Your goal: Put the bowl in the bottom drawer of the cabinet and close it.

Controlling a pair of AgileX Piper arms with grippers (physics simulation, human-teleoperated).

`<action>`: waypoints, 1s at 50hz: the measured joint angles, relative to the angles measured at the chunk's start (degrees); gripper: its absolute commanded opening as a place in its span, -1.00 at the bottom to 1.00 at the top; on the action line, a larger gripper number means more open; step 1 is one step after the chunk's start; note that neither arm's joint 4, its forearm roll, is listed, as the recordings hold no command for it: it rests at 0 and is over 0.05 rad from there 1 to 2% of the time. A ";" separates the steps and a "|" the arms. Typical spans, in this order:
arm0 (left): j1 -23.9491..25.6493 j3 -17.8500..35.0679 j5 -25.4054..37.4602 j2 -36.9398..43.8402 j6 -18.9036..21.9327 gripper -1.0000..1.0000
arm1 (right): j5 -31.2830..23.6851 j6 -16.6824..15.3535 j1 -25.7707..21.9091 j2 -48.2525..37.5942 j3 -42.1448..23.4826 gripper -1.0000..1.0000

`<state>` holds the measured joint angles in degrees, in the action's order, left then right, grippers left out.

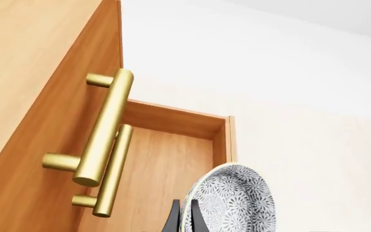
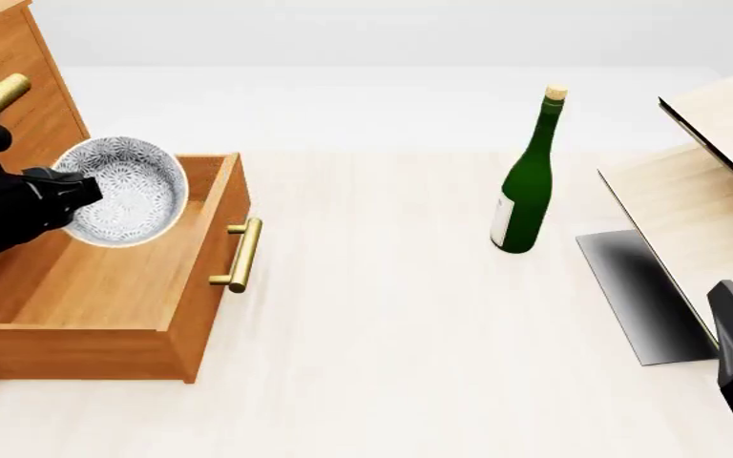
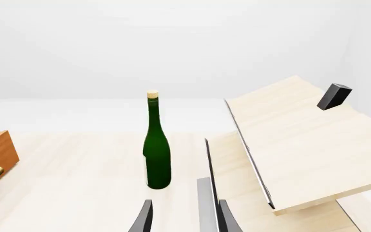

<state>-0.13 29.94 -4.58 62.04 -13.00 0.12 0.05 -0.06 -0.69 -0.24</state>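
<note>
Right gripper [image 3: 182,217] sits nearest the lens in front view, low and well apart from the cabinet [image 2: 4,57]; its fingers stand parted with nothing between them; leave it idle.

Your left gripper [image 2: 68,191] has the bowl [image 2: 122,191] pinched by the rim, fingers closed on the wall, bowl tipped on edge rather than level; it hangs above the open bottom drawer [image 2: 99,296], toward the front-panel end of the drawer box.

Risks as I judge them:
- release from this tilt and the bowl may land on its rim, roll, or bounce over the drawer's side wall;
- lowering blind could knock the bowl against the brass handle [image 1: 105,128] of the drawer above, which sits just beside it in left wrist view;
- the rim pinch is thin; a jolt could twist the bowl loose.

Green wine bottle [image 2: 527,176] stands well away from the cabinet; no threat.
</note>
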 measured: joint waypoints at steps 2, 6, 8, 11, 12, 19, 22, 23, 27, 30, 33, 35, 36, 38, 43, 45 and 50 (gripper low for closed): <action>-0.15 -0.23 0.06 -0.21 -0.06 -1.00 | 0.00 0.00 0.00 0.00 0.00 1.00; -0.47 -0.68 0.21 -0.68 -0.13 -1.00 | 0.00 0.00 0.00 0.00 0.00 1.00; -0.61 -0.92 0.31 -0.93 -0.16 -1.00 | 0.00 0.00 0.00 0.00 0.00 1.00; -0.81 -1.30 0.44 -1.35 -0.23 -1.00 | 0.00 0.00 0.00 0.01 0.00 1.00; -0.88 -1.43 0.47 -1.49 -0.26 -1.00 | 0.00 0.00 0.00 0.00 0.00 1.00; -1.66 -2.48 0.75 -2.57 -0.28 -1.00 | 0.00 0.00 0.00 0.00 0.00 1.00; -1.98 -2.88 0.83 -2.95 -0.27 -1.00 | 0.00 -0.01 0.00 0.00 0.00 1.00; -2.07 -3.01 0.85 -3.05 -0.26 -1.00 | 0.00 -0.01 0.00 0.00 0.00 1.00; -2.39 -3.45 0.81 -3.28 -0.23 -1.00 | 0.00 0.00 0.00 0.00 0.00 1.00; -2.59 -3.73 0.68 -3.27 -0.20 -1.00 | 0.00 0.00 0.00 0.00 0.00 1.00; -2.83 -3.98 0.51 -3.18 -0.15 -1.00 | 0.00 0.00 0.00 0.00 0.00 1.00; -3.03 -4.13 0.39 -3.09 -0.07 -1.00 | 0.00 0.00 0.00 0.00 0.00 1.00; -3.14 -4.19 0.34 -3.04 -0.02 -1.00 | 0.00 0.00 0.00 0.00 0.00 1.00; -3.35 -4.29 0.22 -2.93 0.11 -1.00 | 0.00 0.00 0.00 0.00 0.00 1.00; -3.78 -4.52 -0.09 -2.56 0.51 -1.00 | 0.00 0.00 0.00 0.00 0.00 1.00; -3.92 -4.57 -0.21 -2.40 0.71 -1.00 | 0.00 0.00 0.00 0.00 0.00 1.00; -4.27 -4.58 -0.61 -1.77 1.40 -1.00 | 0.00 0.00 0.00 0.00 0.00 1.00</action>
<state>-4.40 25.36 -5.19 60.27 -11.60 0.12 0.05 -0.06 -0.69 -0.24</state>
